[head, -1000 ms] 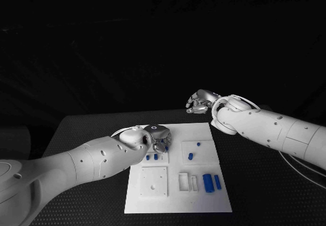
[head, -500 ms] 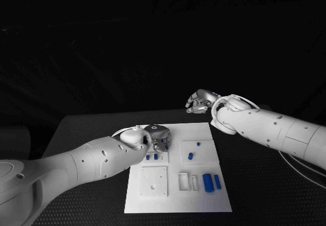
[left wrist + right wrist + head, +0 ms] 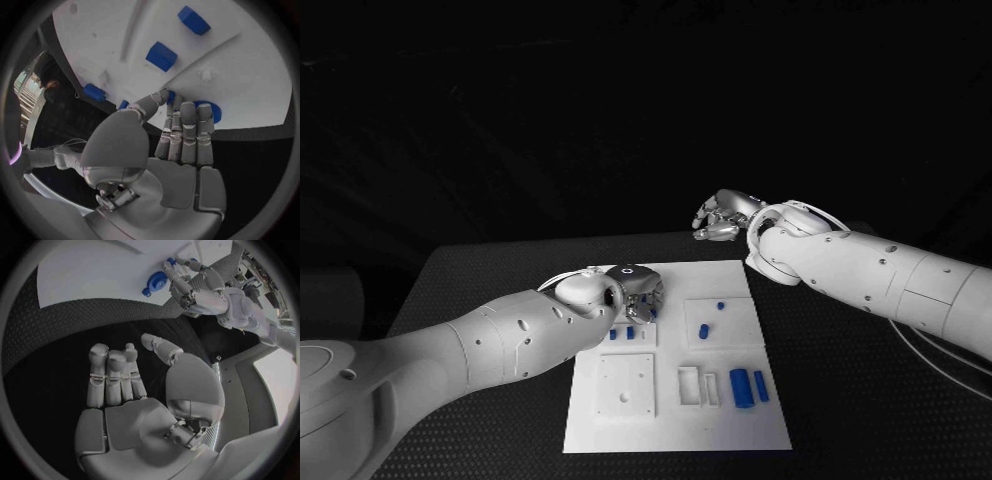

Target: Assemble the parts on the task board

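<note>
Task board, white, mid-surface: assembly judged early, several blue parts loose at near right; left robot hand fingering a round blue part at far-left corner, grasp uncertain; right robot hand released, aloft beyond

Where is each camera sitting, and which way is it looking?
Head view: sits on the robot's head, looks down at the black table and white task board; both white arms show.
Left wrist view: sits behind the left robot hand, looks along its fingers at the board and a round blue part.
Right wrist view: sits behind the right robot hand, looks over the table toward the board.
Shared: the right wrist view also shows the left robot hand and the round blue part.
</note>
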You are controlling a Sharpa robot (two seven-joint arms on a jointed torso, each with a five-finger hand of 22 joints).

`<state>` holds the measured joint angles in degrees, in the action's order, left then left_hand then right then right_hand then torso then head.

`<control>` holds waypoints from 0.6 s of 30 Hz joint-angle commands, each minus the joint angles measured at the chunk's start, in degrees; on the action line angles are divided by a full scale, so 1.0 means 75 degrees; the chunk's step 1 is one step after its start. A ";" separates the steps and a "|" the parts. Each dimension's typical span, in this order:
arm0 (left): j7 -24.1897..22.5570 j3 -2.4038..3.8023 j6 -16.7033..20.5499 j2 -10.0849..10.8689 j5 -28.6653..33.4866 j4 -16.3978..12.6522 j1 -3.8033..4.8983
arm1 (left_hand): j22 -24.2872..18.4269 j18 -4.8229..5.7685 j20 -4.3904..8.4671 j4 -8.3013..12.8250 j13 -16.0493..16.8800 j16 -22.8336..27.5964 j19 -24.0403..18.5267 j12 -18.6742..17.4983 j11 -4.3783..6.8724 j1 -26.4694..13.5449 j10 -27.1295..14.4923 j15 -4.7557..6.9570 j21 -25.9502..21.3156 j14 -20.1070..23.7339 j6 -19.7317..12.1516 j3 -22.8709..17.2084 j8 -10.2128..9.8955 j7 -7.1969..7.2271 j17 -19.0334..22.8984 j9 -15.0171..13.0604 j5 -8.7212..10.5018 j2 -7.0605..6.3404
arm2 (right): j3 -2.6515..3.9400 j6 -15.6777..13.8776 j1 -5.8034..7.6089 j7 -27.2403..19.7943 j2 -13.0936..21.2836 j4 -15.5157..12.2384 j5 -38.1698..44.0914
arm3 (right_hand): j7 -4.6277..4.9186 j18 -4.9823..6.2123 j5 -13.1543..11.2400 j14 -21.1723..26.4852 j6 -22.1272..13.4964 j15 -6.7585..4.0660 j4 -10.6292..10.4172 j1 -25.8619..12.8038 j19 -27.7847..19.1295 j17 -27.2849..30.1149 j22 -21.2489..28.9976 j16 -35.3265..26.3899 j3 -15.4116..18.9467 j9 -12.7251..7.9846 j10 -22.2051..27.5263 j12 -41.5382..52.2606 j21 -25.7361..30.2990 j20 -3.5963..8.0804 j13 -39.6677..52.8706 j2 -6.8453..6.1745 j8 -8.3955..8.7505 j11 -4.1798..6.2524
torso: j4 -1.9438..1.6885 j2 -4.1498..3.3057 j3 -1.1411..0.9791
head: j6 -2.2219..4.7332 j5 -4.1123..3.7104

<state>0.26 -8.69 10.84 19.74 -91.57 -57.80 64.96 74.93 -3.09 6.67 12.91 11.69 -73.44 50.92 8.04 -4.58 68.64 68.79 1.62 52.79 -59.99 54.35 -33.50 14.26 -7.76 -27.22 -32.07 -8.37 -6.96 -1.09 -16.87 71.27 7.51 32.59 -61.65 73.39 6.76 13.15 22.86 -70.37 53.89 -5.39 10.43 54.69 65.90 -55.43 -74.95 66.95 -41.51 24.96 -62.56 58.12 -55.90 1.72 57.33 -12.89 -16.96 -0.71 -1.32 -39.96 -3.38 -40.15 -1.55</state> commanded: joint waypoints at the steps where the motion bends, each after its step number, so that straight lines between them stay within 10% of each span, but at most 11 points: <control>1: -0.0055 -0.0092 -0.0132 -0.0029 -0.0092 0.0002 -0.0099 | 0.0132 -0.0351 0.0067 0.0053 -0.0021 -0.0027 0.0052 -0.0015 -0.0019 0.0004 0.0036 0.0006 0.0041 -0.0079 0.0083 -0.0019 0.0042 0.0010 0.0008 0.0012 -0.0018 0.0060 | 0.0004 0.0050 -0.0002 -0.0067 -0.0011 -0.0013 0.0010 | 0.0044 0.0247 0.0042 0.0011 0.0022 -0.0023 0.0021 -0.0055 -0.0020 0.0009 -0.0033 -0.0053 0.0018 0.0010 0.0026 -0.0051 0.0032 -0.0015 -0.0010 0.0037 -0.0031 0.0012 | -0.0003 0.0001 -0.0001 | -0.0004 -0.0002; 18: -0.0037 -0.0139 0.0028 0.0007 -0.0211 -0.0028 -0.0124 | 0.0123 -0.0352 0.0245 0.0192 0.0028 -0.0094 0.0334 0.0093 0.0232 0.0037 0.0725 0.0252 0.0167 -0.0530 0.0744 -0.0024 0.0320 0.0244 0.0051 0.0026 -0.0094 0.0334 | 0.0004 0.0056 -0.0002 -0.0075 0.0012 -0.0039 0.0006 | 0.0040 0.0247 0.0042 0.0007 0.0031 -0.0027 0.0022 -0.0058 -0.0016 0.0014 -0.0034 -0.0056 0.0024 0.0016 0.0022 -0.0050 0.0036 -0.0017 -0.0019 0.0037 -0.0038 0.0015 | -0.0007 0.0003 0.0003 | -0.0017 -0.0011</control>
<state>0.19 -9.32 12.60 19.75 -92.27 -57.94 64.73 74.91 -3.14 7.46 14.12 11.85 -73.93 53.16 8.66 -2.71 68.68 73.85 3.48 53.88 -63.68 59.61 -33.73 16.38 -5.95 -26.86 -31.77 -8.85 -5.17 -1.09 -16.87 71.27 7.48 32.70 -61.87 73.38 6.66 13.13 22.86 -70.38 54.00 -5.38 10.43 54.69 65.99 -55.38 -74.95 66.74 -41.51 25.01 -62.56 58.12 -55.90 1.62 57.28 -12.89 -16.96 -0.71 -1.37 -39.94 -3.38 -40.33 -1.63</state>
